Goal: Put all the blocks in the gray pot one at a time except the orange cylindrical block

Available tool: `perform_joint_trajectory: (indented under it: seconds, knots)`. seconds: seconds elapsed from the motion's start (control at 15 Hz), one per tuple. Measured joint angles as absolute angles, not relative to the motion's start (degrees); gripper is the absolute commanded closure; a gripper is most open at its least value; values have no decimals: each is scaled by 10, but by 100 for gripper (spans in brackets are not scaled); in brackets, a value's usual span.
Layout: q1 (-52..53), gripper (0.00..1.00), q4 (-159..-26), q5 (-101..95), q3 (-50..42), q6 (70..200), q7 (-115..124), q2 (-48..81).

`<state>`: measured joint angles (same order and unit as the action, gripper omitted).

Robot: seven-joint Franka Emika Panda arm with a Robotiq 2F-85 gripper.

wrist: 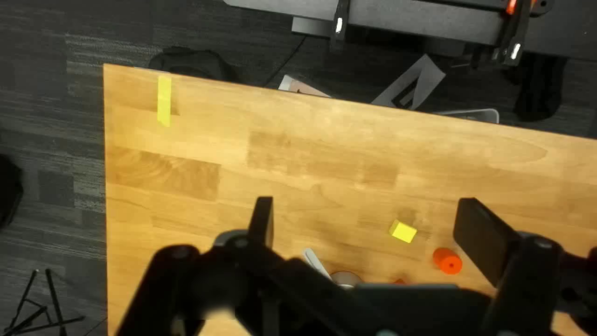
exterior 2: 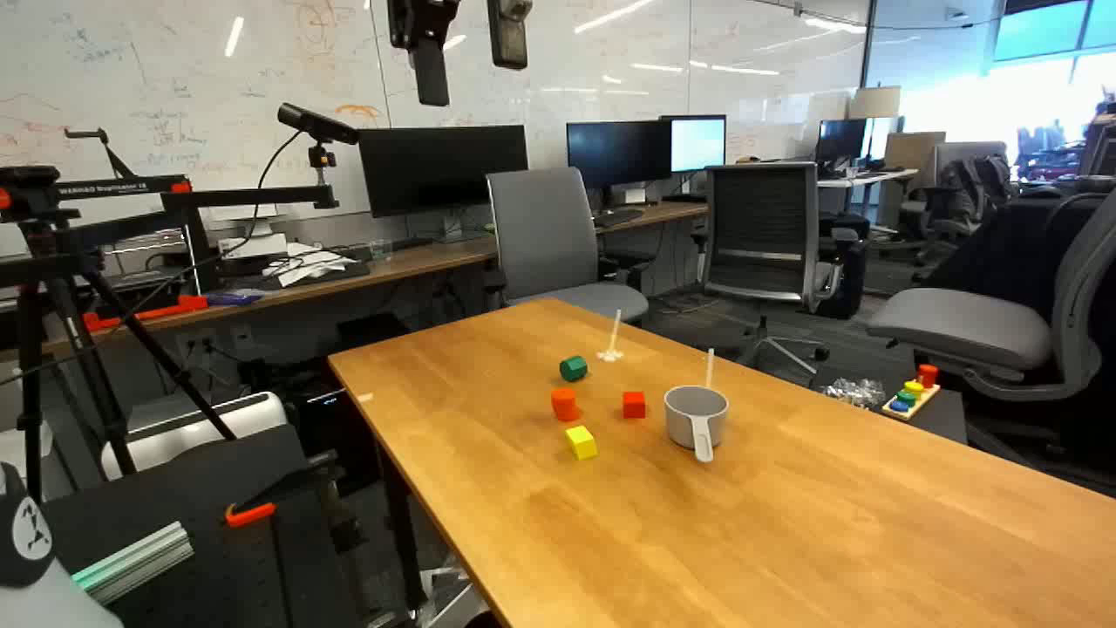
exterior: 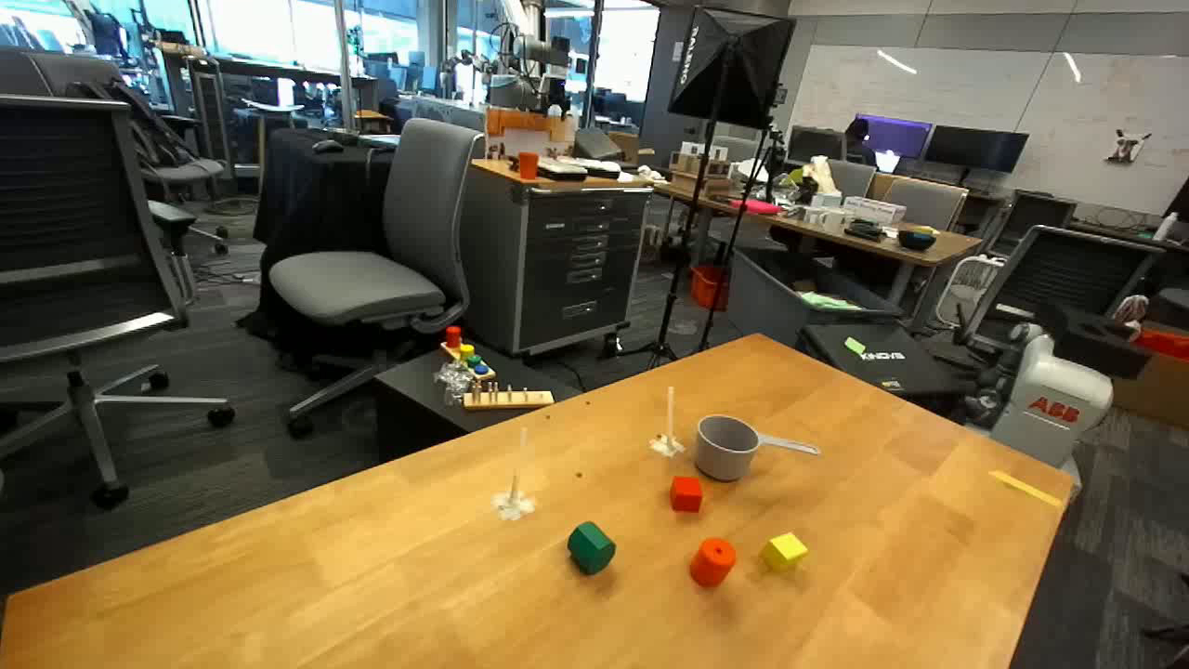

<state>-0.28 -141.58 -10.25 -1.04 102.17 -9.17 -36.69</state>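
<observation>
The gripper (wrist: 366,217) is spread wide, nothing grasped, well above the table (wrist: 289,196). On it, the yellow block (wrist: 402,231) is framed between the fingertips (wrist: 482,233) in the wrist view, off-centre toward the orange cylindrical block (wrist: 447,260).

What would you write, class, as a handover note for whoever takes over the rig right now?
Hand: open, holding nothing, clear of the blocks.
Things: green block, red block, yellow block and orange cylindrical block sit apart on the table; gray pot stands upright there, red block nearest.
Done: no block is in the pot.
To do: green, red, yellow into the pot, singly; leave orange out.
</observation>
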Motion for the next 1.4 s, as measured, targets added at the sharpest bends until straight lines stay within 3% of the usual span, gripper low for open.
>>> perform_joint_trajectory:
  seconds: [0.87, 1.4]
  knots:
    - [1, 0, -1411, -103, -8, 1031, -92, -351]
    - [39, 0, -1326, -103, 44, 1153, -76, -137]
